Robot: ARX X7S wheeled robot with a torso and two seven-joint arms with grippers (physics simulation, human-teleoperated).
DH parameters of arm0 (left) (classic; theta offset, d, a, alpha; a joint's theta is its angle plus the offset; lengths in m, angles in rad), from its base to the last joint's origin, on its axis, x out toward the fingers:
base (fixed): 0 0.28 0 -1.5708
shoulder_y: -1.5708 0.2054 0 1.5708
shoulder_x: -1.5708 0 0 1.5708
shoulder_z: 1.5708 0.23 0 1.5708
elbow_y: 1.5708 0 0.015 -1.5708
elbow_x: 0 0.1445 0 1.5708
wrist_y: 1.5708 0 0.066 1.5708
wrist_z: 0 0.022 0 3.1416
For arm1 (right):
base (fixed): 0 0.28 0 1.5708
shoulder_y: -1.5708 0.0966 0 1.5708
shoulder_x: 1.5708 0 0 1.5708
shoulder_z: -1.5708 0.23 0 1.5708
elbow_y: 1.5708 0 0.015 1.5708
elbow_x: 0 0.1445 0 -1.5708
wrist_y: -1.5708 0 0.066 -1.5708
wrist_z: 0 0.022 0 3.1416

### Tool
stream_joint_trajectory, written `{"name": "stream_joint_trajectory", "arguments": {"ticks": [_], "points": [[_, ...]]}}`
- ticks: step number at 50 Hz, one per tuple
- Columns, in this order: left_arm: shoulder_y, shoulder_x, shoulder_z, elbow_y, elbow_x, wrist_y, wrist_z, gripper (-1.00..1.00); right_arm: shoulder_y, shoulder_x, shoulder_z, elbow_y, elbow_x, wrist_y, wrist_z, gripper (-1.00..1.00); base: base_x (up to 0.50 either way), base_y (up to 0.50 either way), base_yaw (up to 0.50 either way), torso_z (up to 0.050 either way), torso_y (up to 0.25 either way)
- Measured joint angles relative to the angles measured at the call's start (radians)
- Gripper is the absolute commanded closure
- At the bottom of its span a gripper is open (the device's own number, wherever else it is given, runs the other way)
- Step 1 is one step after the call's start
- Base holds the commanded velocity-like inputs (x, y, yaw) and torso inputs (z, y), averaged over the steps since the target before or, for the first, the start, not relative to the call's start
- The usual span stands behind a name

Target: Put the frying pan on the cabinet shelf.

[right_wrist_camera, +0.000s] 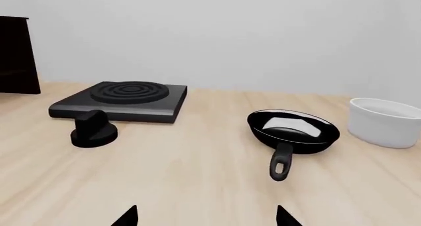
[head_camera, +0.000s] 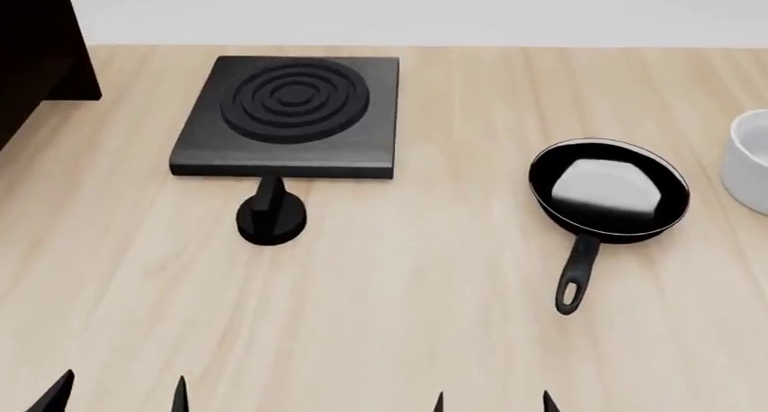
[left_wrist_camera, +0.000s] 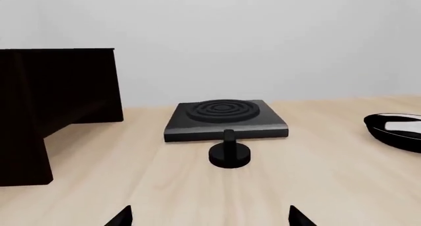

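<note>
Grippers first, closest to us: the left gripper (head_camera: 118,392) and right gripper (head_camera: 492,401) both sit low at the near edge w/ jaws spread apart and nothing in them. A bit farther is the frying pan (head_camera: 609,193), flat on the table (head_camera: 397,295), handle (head_camera: 576,273) aimed back at us, near the right gripper. We think we should grab the handle mid-way & lift level. The knob (head_camera: 272,216) and burner plate (head_camera: 291,115) lie between; go over them. Farthest left is the cabinet shelf (head_camera: 36,43), well apart from the pan.
</note>
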State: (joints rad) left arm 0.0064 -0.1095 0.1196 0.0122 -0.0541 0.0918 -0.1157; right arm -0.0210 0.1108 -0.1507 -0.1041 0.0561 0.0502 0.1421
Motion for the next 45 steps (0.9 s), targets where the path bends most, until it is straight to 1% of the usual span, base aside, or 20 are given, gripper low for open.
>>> {"name": "stream_joint_trajectory", "arguments": {"ticks": [22, 45], "points": [[-0.004, -0.022, 0.025, 0.020, -0.009, -0.028, -0.026, -1.00, 0.004, 0.022, -0.021, -0.009, 0.001, 0.013, 0.035, -1.00, 0.48, 0.13, 0.00, 0.000, 0.000], [-0.012, -0.035, 0.036, 0.012, -0.033, -0.041, -0.048, -1.00, 0.003, 0.041, -0.037, -0.029, 0.008, 0.021, 0.060, -1.00, 0.50, 0.19, 0.00, 0.000, 0.000]]}}
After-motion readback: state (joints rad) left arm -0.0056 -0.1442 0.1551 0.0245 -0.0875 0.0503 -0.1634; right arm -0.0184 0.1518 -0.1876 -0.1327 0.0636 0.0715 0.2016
